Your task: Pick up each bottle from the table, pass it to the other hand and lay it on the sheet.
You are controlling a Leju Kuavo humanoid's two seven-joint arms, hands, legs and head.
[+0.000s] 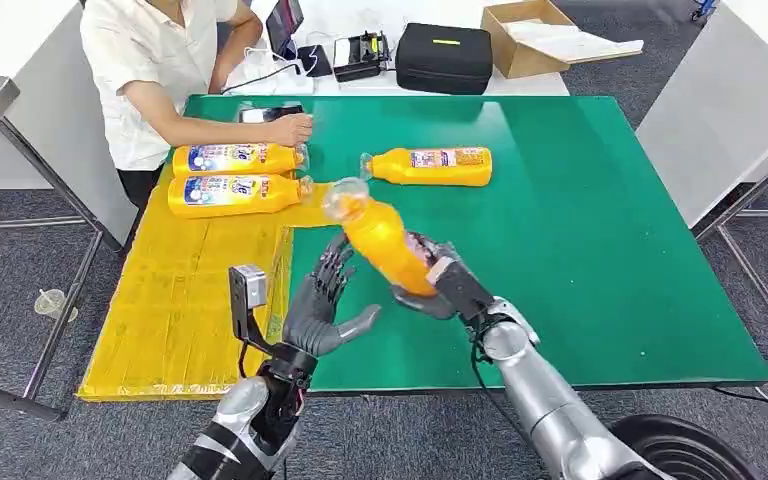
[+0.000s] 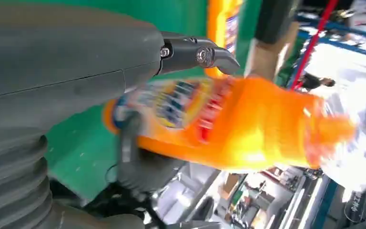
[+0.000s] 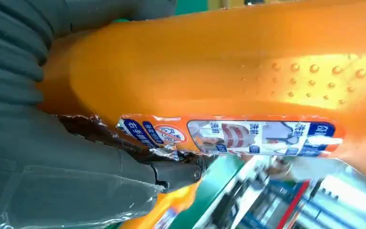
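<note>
The right hand [image 1: 438, 283] gripped an orange bottle [image 1: 385, 240] by its lower end, its fingers [image 1: 422, 248] clamped round the body, and held it tilted above the green bench [image 1: 600, 230] with the clear cap end pointing up and away toward the far side. In the right wrist view the bottle's orange body [image 3: 228, 81] and its printed label lay right against that hand's grey cover, a dark finger [image 3: 181, 172] pressed under the label.

The left hand [image 1: 322, 305] stood just beside the bottle on its left, palm turned toward it, fingers [image 1: 332, 268] apart and raised, the thumb sticking out to the side. From the head view, whether the fingertips touched the bottle could not be told. In the left wrist view the bottle [image 2: 248, 129] hung blurred just past a dark fingertip [image 2: 205, 55], with the right hand's fingers wrapped under its base.

Two more orange bottles [image 1: 235, 158] [image 1: 235, 194] lay side by side on the yellow sheet [image 1: 190, 300], which covered the bench's left part, both at its far end with caps pointing right. A fourth bottle [image 1: 432, 166] lay on its side on the bare green surface, near the sheet's far corner, cap toward the left.

A person in a white shirt [image 1: 145, 60] sat at the far left corner, one hand [image 1: 290, 128] resting on the bench just beside the farther of the laid bottles. Behind the bench stood a black case [image 1: 444, 58] and an open cardboard box [image 1: 530, 35].
</note>
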